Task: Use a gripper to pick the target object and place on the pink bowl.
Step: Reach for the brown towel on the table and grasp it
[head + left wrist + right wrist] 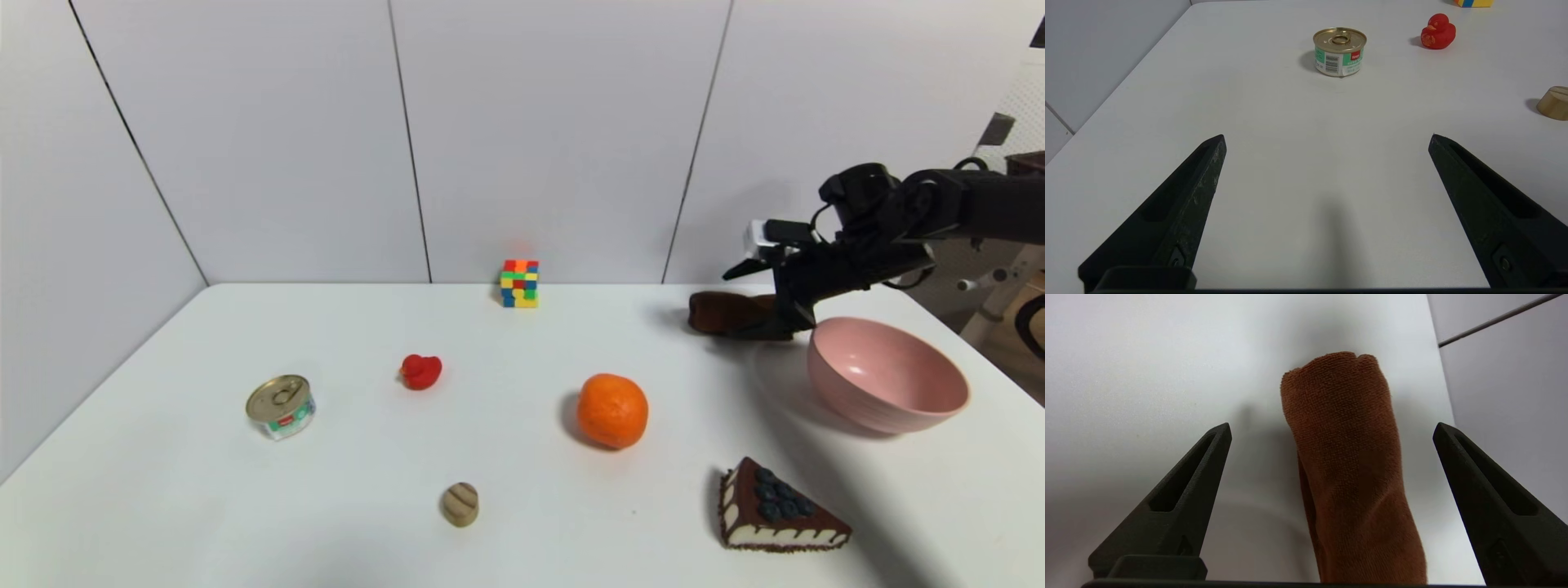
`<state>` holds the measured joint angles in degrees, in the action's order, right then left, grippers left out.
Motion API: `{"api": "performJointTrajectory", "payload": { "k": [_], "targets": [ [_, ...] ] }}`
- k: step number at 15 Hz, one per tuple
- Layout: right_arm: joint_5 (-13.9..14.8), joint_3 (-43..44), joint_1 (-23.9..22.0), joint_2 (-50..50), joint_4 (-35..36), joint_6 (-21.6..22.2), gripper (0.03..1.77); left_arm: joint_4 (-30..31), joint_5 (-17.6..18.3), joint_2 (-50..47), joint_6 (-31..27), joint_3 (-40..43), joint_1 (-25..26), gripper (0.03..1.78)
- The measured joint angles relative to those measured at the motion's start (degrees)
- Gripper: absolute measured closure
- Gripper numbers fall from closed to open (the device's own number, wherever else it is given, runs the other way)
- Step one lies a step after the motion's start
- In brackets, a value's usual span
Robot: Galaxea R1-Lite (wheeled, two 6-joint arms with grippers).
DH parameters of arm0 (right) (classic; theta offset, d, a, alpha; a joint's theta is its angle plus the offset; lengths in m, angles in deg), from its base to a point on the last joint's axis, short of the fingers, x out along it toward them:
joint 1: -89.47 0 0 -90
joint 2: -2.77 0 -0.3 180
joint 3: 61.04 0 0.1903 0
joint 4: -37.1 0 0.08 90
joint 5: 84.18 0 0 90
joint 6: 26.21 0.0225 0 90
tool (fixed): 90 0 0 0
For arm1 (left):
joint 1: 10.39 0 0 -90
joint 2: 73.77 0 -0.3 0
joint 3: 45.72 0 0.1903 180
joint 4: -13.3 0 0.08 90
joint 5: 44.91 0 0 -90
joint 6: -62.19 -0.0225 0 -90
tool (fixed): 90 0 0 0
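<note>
Right end effector (1332,430) spread wide over brown towel (1347,465), nothing gripped! Towel on bench (343,506), at bowl's ten o'clock; we've lined up, but grip, lift and drop into pink bowl (890,367) all remain. Bowl rim sits close, could snag us. Orange (612,411), cake (775,510) well apart. Left end effector (1327,136) parked, wide, bench's left side.

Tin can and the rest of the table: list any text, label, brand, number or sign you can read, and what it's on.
No word or number can be read for certain.
Tin can: red logo patch with pale lettering, too small to read; small print on the green and white label, also too small; a barcode, no digits legible.
Rubber duck: faint pale marks, not readable as text.
Nothing legible on the brown towel or pink bowl.
</note>
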<state>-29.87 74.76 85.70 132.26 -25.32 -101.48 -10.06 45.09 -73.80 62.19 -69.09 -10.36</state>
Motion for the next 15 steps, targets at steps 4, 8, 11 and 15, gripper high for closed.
{"api": "performJointTrajectory", "payload": {
  "k": [4,8,11,15],
  "targets": [
    [0.0,0.0,0.2,1.7,0.1,0.2,0.09,0.0,0.0,0.0,0.0,0.0,0.0,0.03],
    [0.0,0.2,0.6,2.1,0.1,4.1,0.09,0.0,0.0,0.0,0.0,0.0,0.0,0.03],
    [0.0,0.2,1.7,2.3,1.8,8.9,0.09,0.0,0.0,0.0,0.0,0.0,0.0,0.03],
    [0.1,0.2,1.9,3.1,3.9,9.4,0.09,0.0,0.0,0.0,0.0,0.0,0.0,0.03]
  ]
}}
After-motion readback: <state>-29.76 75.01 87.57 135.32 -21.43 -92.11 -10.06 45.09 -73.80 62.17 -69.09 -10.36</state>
